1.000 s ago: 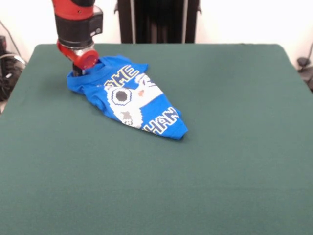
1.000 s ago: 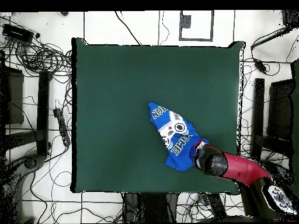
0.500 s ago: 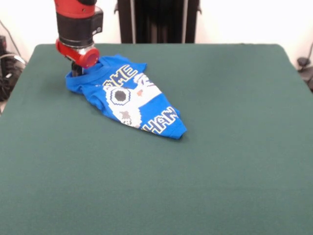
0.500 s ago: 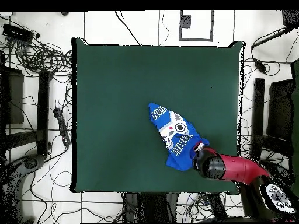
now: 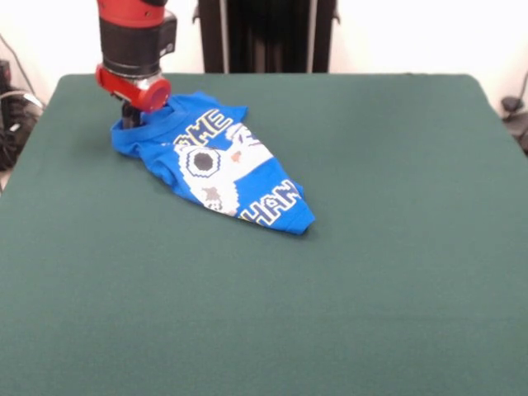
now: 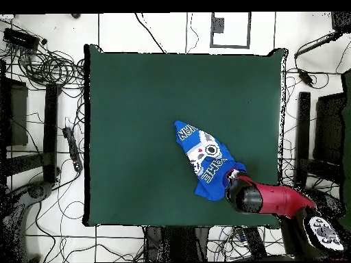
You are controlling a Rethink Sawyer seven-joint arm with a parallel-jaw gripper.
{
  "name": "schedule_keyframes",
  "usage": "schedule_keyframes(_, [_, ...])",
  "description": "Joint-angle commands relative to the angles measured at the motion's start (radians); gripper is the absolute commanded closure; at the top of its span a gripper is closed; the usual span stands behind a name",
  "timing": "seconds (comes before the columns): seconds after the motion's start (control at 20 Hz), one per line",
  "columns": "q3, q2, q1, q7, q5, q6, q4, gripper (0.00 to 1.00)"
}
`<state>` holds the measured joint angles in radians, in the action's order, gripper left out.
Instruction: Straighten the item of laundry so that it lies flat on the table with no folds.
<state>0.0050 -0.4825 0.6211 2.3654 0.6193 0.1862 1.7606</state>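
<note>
The item of laundry (image 5: 224, 169), a bright blue T-shirt with its game-controller print and lettering facing up, lies bunched into a narrow wedge on the far left of the table (image 5: 379, 247). Folds run along its edges. My gripper (image 5: 129, 118) reaches down into the shirt's far-left corner, and the cloth hides the tips. In the overhead view the shirt (image 6: 206, 159) lies right of the table's (image 6: 137, 123) centre, and the gripper (image 6: 235, 179) is at its lower-right corner.
Cables and equipment (image 6: 41, 61) lie on the floor around the table in the overhead view. The robot's black pedestal (image 5: 268, 33) stands behind the table's far edge.
My wrist has turned slightly. The shirt has barely shifted.
</note>
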Motion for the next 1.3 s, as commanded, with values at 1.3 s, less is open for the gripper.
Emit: schedule_keyframes(1.3, [0.165, -0.176, 0.002, 0.01, -0.28, 0.359, 0.11, 1.0])
